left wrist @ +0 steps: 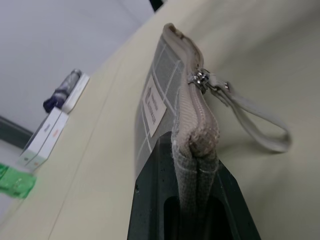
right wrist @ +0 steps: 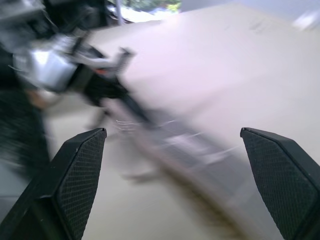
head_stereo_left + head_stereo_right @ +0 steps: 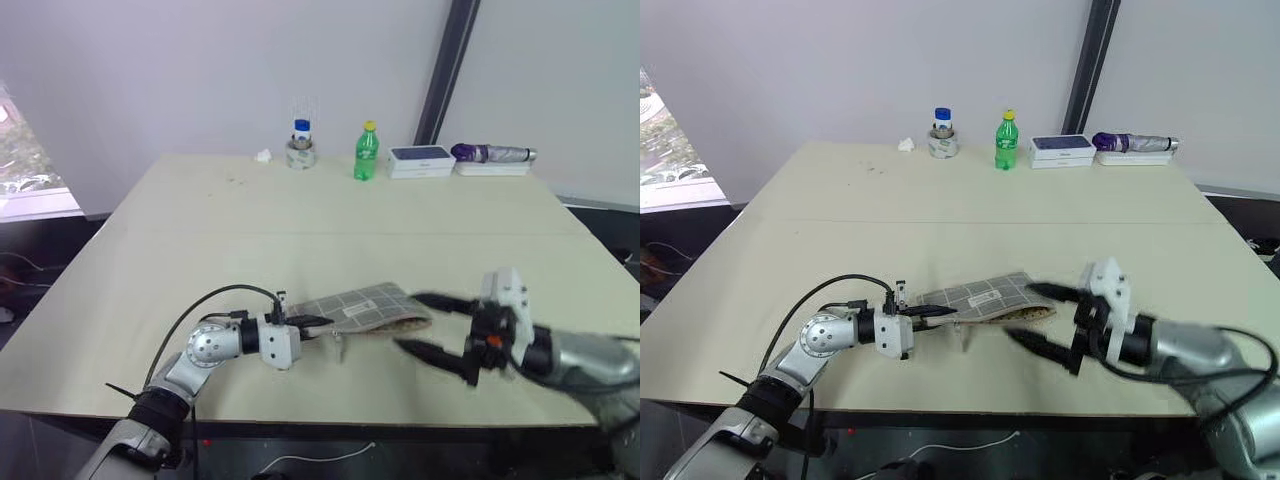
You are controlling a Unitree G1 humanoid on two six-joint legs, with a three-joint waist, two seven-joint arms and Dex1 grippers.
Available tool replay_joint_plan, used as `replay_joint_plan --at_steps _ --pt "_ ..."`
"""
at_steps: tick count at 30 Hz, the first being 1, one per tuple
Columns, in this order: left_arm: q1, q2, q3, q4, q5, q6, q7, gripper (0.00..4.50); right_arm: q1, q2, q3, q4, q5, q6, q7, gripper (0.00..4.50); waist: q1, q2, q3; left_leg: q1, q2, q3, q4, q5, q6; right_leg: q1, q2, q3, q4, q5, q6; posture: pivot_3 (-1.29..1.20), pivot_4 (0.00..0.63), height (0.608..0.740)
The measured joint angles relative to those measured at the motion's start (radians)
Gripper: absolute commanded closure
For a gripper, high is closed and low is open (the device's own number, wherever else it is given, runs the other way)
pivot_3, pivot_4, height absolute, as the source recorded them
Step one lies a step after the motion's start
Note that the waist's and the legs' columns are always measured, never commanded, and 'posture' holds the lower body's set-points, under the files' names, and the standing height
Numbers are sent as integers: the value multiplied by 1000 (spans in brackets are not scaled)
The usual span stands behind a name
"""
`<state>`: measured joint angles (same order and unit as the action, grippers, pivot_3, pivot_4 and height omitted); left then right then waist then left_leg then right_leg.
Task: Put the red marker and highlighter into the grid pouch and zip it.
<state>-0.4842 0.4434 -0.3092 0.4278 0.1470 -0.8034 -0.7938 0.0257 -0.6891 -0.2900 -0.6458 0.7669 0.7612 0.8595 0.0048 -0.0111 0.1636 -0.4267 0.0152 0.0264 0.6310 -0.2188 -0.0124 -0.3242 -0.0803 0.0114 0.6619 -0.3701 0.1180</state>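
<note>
One tool [image 3: 312, 322] on grid pouch [image 3: 365, 305] — clamped.

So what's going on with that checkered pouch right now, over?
Left gripper shut on grid pouch. Right gripper open, holding nothing, beside pouch's other end. Nothing in the way.

Pale table [image 3: 300, 220], white walls [image 3: 150, 70], window [image 3: 25, 160] at left

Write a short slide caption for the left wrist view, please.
Left gripper shut on the grid pouch edge, zipper pull cord hanging loose.
</note>
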Motion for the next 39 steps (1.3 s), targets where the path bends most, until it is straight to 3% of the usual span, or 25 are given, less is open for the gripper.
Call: replay_joint_plan --at_steps 6,9,11,17,23,26,33,39 --pt "-67 -32 -7 89 62 -31 64 4500 95 76 200 -2 -78 -24 -85 46 -1 0 0 0 0 2 0 0 0 -2 1 1 2 0 0 0 150 740" --pt "-72 -47 -16 101 83 -37 96 4500 23 90 391 36 -278 -106 -156 46 -8 0 0 0 0 2 0 0 0 -4 1 1 3 0 0 0 150 740" --pt "-79 -50 -20 101 112 -51 128 4500 -53 142 452 82 -347 -114 -216 46 -14 0 0 -1 -1 2 0 0 0 -4 1 1 3 0 0 0 150 740" --pt "-124 -50 -20 107 192 -80 231 4500 -113 208 478 191 -392 -112 -274 46 -2 -1 1 -1 -1 2 0 0 0 -4 1 0 2 0 0 0 150 740" --pt "-124 -55 -33 112 198 -79 245 4500 -169 314 397 243 -322 -81 -315 46 -1 -1 1 -1 0 2 -1 0 -1 -4 1 0 3 0 0 0 150 740" --pt "-115 -56 -33 112 199 -75 253 4500 -170 348 380 257 -290 -55 -324 935 1 -1 1 -1 0 2 -1 0 -1 -4 1 0 3 0 0 0 150 740" --pt "-109 -63 -41 101 205 -66 256 4500 -150 341 383 256 -275 -35 -330 4440 3 -1 1 -1 -1 2 -1 0 -1 -5 1 0 3 0 0 0 150 740" --pt "-101 -52 -56 98 202 -59 251 4500 -106 180 358 250 -296 -65 -266 4440 6 -1 1 -1 -1 2 -1 0 0 -4 1 0 3 0 0 0 150 740"
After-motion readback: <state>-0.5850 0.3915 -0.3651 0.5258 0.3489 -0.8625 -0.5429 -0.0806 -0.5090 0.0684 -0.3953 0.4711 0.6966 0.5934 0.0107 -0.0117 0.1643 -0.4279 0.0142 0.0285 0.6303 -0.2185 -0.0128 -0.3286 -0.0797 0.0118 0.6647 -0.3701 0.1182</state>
